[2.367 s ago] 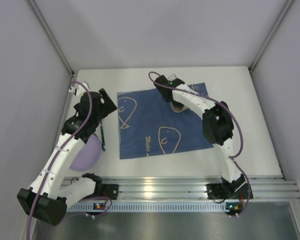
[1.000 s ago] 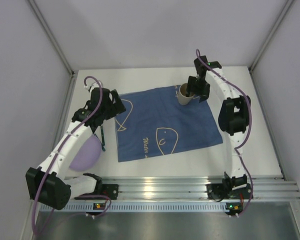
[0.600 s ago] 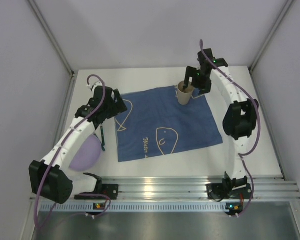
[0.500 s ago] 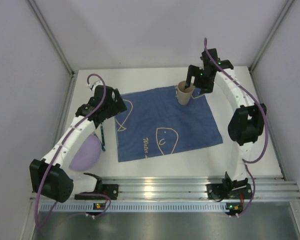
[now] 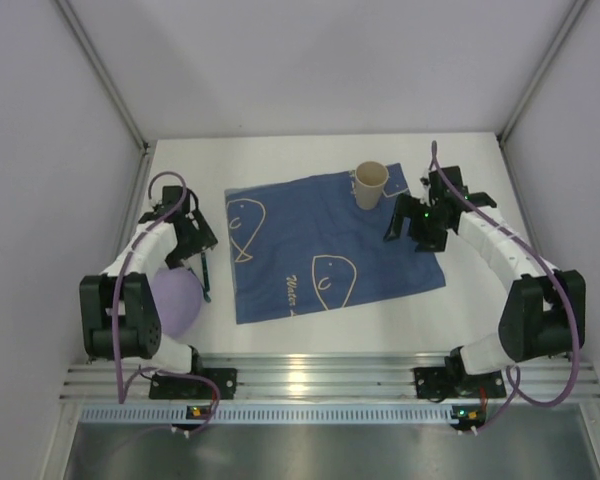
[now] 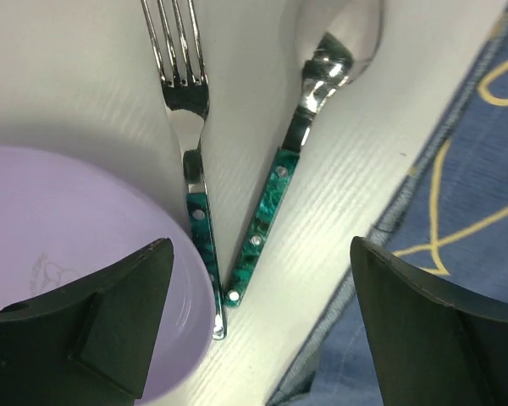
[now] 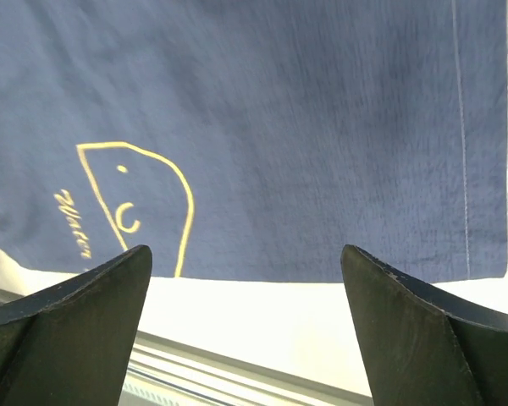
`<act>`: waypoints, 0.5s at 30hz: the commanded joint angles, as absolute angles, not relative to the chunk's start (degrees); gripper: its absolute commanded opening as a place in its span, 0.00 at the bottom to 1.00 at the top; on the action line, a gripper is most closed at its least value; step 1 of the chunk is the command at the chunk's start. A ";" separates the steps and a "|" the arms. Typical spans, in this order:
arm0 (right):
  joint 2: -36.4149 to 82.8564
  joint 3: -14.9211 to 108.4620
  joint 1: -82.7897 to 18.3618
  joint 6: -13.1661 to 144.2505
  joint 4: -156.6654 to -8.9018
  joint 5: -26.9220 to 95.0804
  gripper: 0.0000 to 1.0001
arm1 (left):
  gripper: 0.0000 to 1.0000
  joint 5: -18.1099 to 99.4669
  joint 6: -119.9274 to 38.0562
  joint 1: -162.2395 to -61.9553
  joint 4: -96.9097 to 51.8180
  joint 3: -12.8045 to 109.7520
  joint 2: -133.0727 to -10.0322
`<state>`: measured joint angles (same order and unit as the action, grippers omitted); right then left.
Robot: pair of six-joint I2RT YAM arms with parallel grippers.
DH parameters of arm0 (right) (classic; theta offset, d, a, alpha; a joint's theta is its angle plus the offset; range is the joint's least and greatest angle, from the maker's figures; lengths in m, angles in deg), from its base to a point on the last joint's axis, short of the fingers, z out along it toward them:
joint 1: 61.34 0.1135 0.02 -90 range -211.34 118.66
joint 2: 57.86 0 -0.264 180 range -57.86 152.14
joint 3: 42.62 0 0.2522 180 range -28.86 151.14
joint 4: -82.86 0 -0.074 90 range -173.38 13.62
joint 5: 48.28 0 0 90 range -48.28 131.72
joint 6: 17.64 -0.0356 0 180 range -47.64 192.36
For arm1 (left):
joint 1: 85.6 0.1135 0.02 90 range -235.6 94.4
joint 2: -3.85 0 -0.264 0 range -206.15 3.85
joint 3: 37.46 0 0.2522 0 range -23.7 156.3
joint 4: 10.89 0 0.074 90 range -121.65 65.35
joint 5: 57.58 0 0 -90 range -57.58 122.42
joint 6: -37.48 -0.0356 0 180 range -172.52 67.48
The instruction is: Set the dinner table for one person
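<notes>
The dinner table [image 5: 310,155] is the white tabletop, with a dark blue placemat [image 5: 330,245] in its middle. A beige cup [image 5: 370,185] stands upright on the mat's far right corner. My right gripper [image 5: 405,226] hangs open and empty over the mat's right edge, apart from the cup; its wrist view shows the placemat [image 7: 305,118] and bare table [image 7: 271,309] below. My left gripper [image 5: 192,240] is open above a fork [image 6: 186,127] and a spoon [image 6: 317,76] with green handles, lying left of the mat. The fork's handle end touches the lilac bowl [image 6: 59,245].
The lilac bowl [image 5: 175,300] sits at the near left under the left arm. Grey walls close in the left, far and right sides. An aluminium rail [image 5: 320,375] runs along the near edge between the arm bases.
The right gripper has let go of the cup and drawn back to the near right over the mat. The left gripper has come down over the cutlery.
</notes>
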<state>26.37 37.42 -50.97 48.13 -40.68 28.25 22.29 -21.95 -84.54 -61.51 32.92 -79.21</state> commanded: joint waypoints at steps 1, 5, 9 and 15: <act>23.44 31.28 -50.71 48.62 -46.46 27.13 0.93 | 0.88 25.29 -25.97 -83.58 -57.26 34.39 -83.76; 24.31 24.06 -50.71 48.89 -52.50 28.10 0.84 | 0.86 27.41 -27.64 -83.58 -56.46 38.43 -89.91; 28.52 17.73 -50.71 46.70 -59.29 24.59 0.62 | 0.85 27.23 -28.26 -82.88 -56.73 41.60 -95.27; 29.86 13.51 -50.71 45.46 -60.44 25.11 0.27 | 0.84 27.50 -29.13 -82.43 -57.43 45.65 -98.71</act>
<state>29.49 15.89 -51.01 46.05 -56.05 25.10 27.03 -27.61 -82.94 -58.69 42.78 -97.97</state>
